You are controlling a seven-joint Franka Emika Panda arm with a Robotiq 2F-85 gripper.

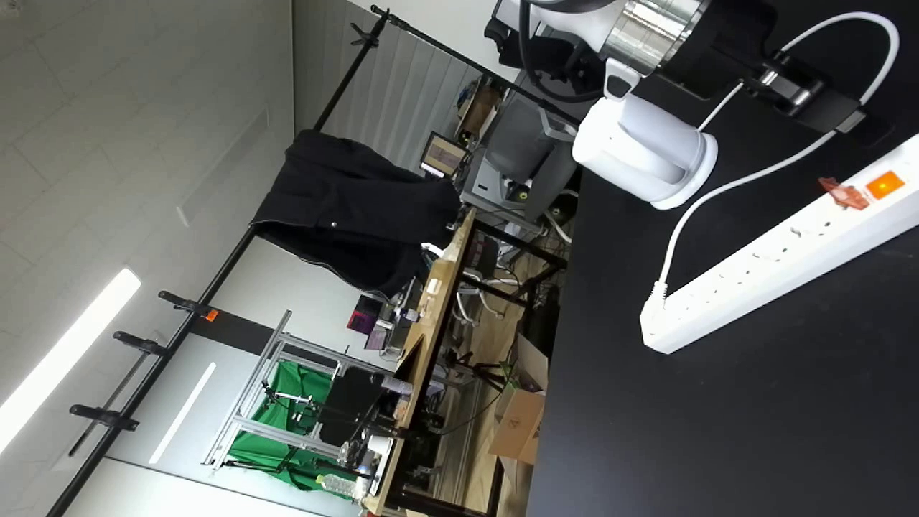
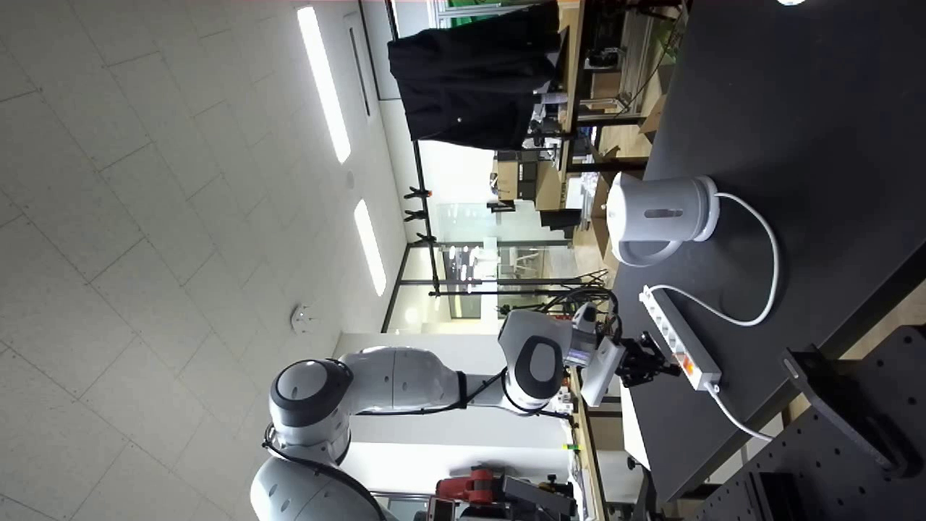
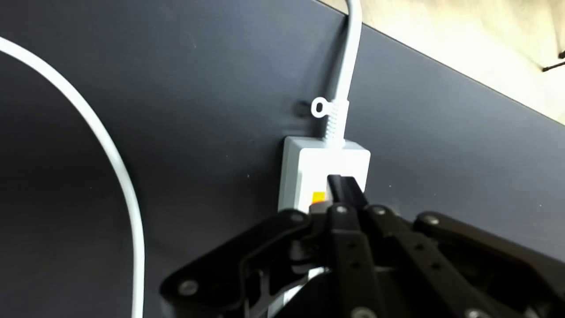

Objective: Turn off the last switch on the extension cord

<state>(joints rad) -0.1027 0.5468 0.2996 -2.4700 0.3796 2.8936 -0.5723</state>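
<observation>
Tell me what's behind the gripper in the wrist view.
The extension cord: one end and part of an orange switch show past the gripper, which hides the switch's remainder and much of the body.

Arm (image 2: 409,378) is stretched in from the left in an exterior view, wrist (image 2: 539,354) bent. Claw (image 3: 345,189) is pointed downward from it; in the wrist view its fingers (image 3: 337,190) are pressed together, tips set side by side.
</observation>
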